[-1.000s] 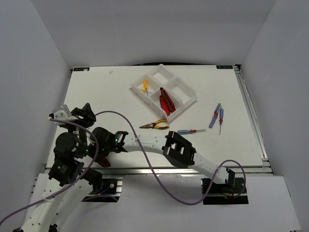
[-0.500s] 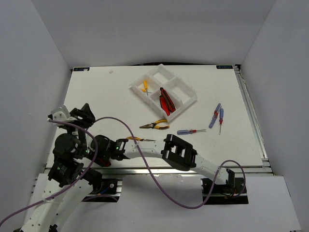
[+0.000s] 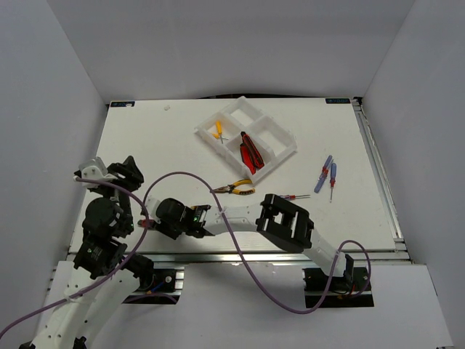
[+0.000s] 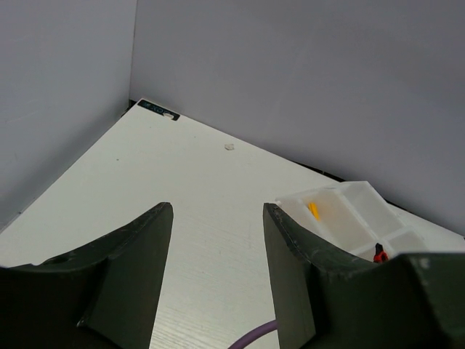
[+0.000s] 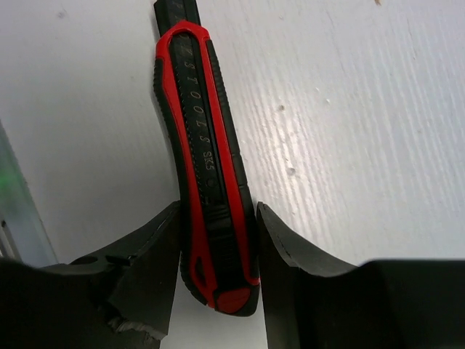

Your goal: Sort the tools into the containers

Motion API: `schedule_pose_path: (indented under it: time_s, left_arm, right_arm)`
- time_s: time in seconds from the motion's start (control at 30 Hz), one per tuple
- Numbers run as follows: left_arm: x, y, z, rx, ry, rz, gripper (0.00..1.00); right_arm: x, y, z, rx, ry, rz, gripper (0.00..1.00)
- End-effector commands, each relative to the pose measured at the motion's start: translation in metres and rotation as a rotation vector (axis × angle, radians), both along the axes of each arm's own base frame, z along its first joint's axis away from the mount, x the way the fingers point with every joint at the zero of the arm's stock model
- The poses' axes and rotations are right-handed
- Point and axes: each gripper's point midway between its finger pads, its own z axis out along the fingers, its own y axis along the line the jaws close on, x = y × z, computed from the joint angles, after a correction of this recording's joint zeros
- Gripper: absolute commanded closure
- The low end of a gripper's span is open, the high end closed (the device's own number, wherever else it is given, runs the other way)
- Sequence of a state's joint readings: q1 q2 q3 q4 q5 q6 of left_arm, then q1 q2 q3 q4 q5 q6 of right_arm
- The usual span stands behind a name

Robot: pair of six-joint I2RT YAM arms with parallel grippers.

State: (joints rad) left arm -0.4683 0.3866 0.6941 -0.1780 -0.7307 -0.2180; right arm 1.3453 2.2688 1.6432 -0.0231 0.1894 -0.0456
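Grey walls close off the white worktop [image 3: 160, 145] on its left, right and far sides. Nearest, by the near-right corner, the right arm stretches across from its base. Its right pincer [image 5: 218, 243] is clenched on one red-and-black utility knife [image 5: 202, 138], a finger pressed to each side of the handle near the butt end. Whether this knife rests on the worktop or is raised off it cannot be told. Just beyond, at the left edge, the left pincer [image 4: 216, 233] is released, its two fingers spread apart above the worktop and aimed toward the far side. One purple cable [image 3: 182, 174] arches over the right arm.

Around the middle, one yellow-handled pliers [image 3: 234, 188] lies flat just past the right arm. Three screwdrivers are loose on the right half. A lone screwdriver [image 3: 294, 196] has its handle partly hidden by the arm and its thin shaft pointing at the right edge. Nearer that edge, a blue-handled screwdriver [image 3: 324, 173] and a second screwdriver [image 3: 333, 179] lie side by side, close together.

Farthest, toward the far edge, sits one white tray [image 3: 245, 113], turned at an angle and split into four compartments. A tiny yellow-handled tool [image 3: 218, 129] lies in its left compartment, and two more knives [image 3: 249, 151], also red and black, lie in the compartment nearest the arms.
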Motion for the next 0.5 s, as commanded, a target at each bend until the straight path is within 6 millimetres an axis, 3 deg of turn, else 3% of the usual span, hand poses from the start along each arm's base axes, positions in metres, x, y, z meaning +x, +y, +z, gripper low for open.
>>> schedule_pose_path:
  time_s: [0.0,0.03,0.13,0.4,0.47]
  left_arm:
    - [0.004,0.002,-0.009,0.019,0.044,0.026,0.36]
    - [0.004,0.002,-0.010,0.021,0.046,0.026,0.36]
    - [0.005,0.002,-0.011,0.021,0.050,0.027,0.36]
    - [0.006,0.001,-0.012,0.017,0.049,0.025,0.35]
    - [0.006,0.000,-0.013,0.016,0.047,0.020,0.35]
  right_arm:
    - [0.015,-0.012,0.013,-0.004,-0.004,0.039,0.77]
    - [0.020,-0.013,0.016,0.003,0.008,0.041,0.86]
    - [0.021,-0.012,0.030,0.030,0.057,0.081,1.00]
    - [0.011,-0.009,0.092,0.186,0.294,0.201,1.00]
    - [0.022,-0.011,0.110,0.227,0.347,0.200,1.00]
